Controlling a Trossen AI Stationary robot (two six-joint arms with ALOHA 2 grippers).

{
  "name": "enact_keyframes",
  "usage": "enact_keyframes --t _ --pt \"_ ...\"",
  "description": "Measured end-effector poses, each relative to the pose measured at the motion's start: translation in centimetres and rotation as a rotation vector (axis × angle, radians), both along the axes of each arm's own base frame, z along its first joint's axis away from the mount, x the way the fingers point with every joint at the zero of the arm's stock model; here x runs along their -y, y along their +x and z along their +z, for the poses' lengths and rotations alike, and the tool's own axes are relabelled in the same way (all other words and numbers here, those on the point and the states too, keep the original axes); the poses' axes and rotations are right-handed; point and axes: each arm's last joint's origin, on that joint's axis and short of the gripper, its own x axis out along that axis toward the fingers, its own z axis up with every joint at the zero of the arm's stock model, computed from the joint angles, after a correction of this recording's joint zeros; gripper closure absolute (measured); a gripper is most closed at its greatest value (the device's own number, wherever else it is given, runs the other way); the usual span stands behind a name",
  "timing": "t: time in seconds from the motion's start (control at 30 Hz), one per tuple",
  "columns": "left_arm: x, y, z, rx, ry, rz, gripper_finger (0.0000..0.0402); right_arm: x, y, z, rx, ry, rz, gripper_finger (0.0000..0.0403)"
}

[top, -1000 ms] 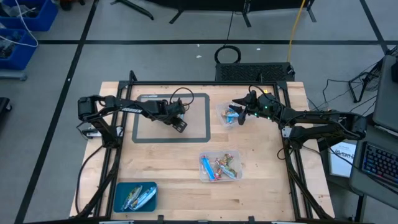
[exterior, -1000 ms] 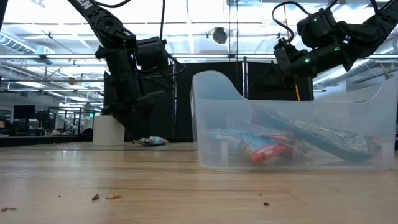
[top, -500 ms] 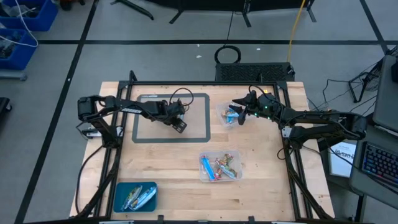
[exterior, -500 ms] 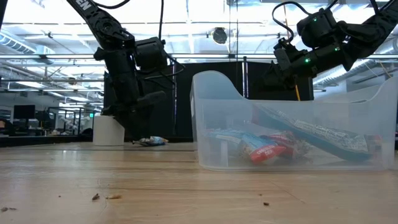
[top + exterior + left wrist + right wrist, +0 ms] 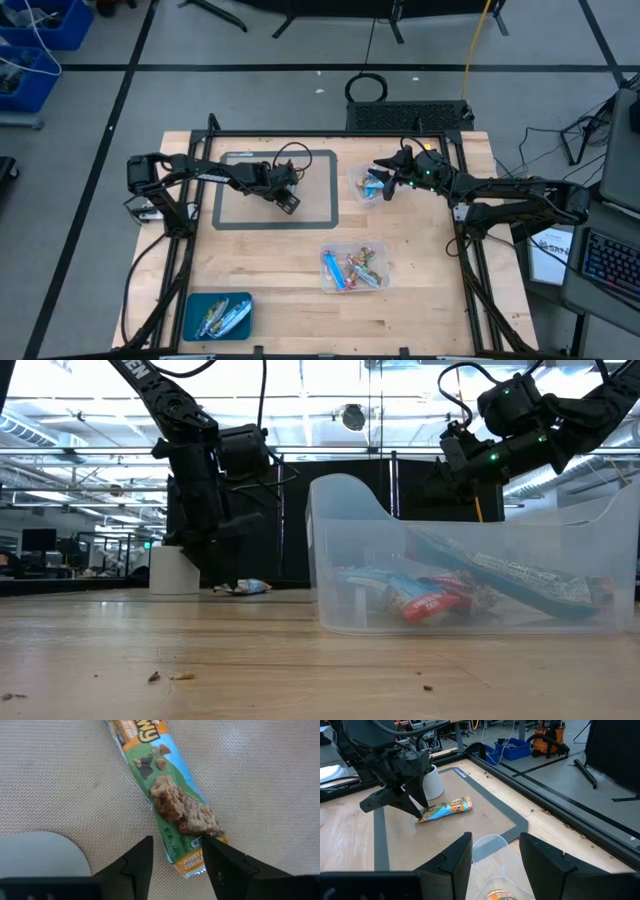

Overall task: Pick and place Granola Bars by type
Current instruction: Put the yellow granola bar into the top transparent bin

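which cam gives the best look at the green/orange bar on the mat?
Left wrist view: the green/orange bar fills it, label readable, between the open left hand fingers. Right wrist view shows it whole but small. Low view shows a sliver; high view hides it under the left hand.

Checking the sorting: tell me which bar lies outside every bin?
The green-and-orange bar on the grey mat, alone at the left tool. The others sit in bins.

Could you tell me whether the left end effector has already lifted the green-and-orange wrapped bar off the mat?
No, the green-and-orange wrapped granola bar lies flat on the mat between the open left end effector fingers.
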Motion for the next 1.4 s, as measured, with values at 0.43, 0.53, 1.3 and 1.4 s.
enact_keyframes --t 0.43,0.53,1.3,1.4 --pt "0.2 0.0 -0.1 -0.01 -0.021 -0.071 0.0392 0.0 0.0 0.0 0.0 0.0 0.0 0.0247" --pt "0.3 0.0 -0.1 -0.018 -0.009 -0.088 0.0397 0.0 0.0 0.0 0.0 0.0 0.0 0.0247" --pt "2.7 -0.6 6.3 0.213 0.123 -0.248 0.0399 0.0 0.0 0.0 0.002 -0.001 0.0 0.0247" --pt "2.2 -0.6 5.9 0.203 0.118 -0.185 0.0389 0.0 0.0 0.0 0.002 -0.001 0.0 0.0247"
